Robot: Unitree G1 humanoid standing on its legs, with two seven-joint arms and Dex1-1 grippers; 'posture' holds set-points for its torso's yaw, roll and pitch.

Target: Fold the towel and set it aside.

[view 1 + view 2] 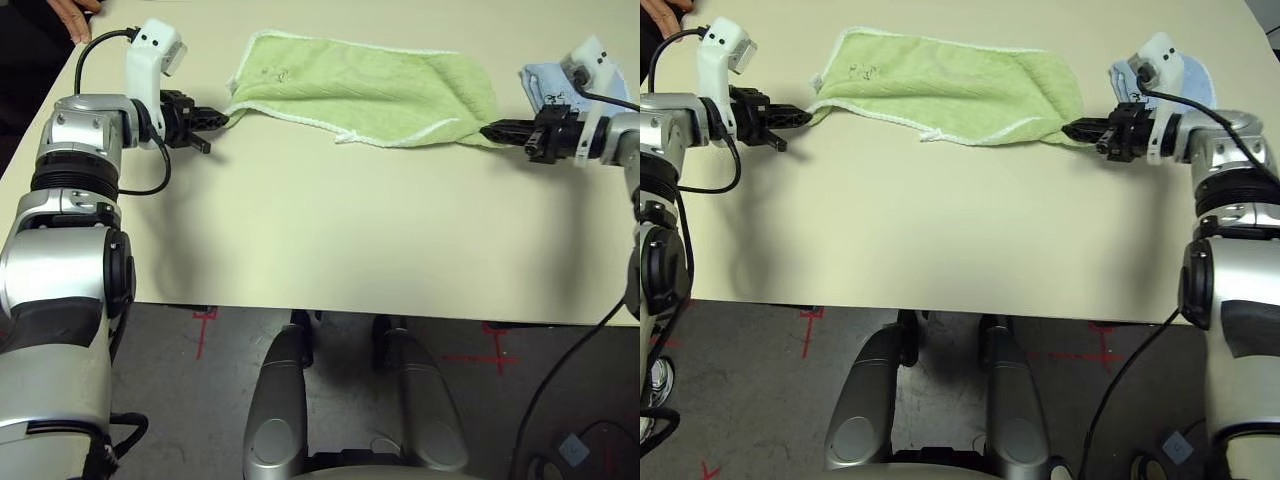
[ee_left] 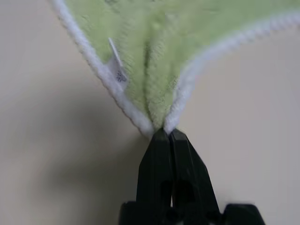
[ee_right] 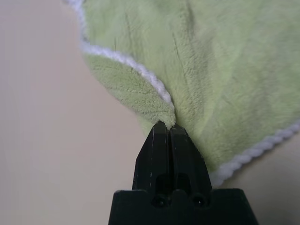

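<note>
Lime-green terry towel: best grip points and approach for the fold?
Grip the lime-green terry towel at its two end corners, each from its own outer side, low along the beige table. It lies stretched sideways and its ends taper to bunched tips. The left pincer and right pincer already pinch those tips.

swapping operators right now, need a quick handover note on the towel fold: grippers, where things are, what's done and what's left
Left gripper: shut on the towel's left corner, low over the table.
Right gripper: shut on the towel's right corner.
Towel: stretched between the two grippers at the far side of the table, one long edge partly turned over, not a neat fold.
Light blue cloth: behind the right gripper, not part of the job.
A person's hand is at the far left corner.
Done: both corners gripped.
Left: complete the fold, then set the towel aside.
</note>
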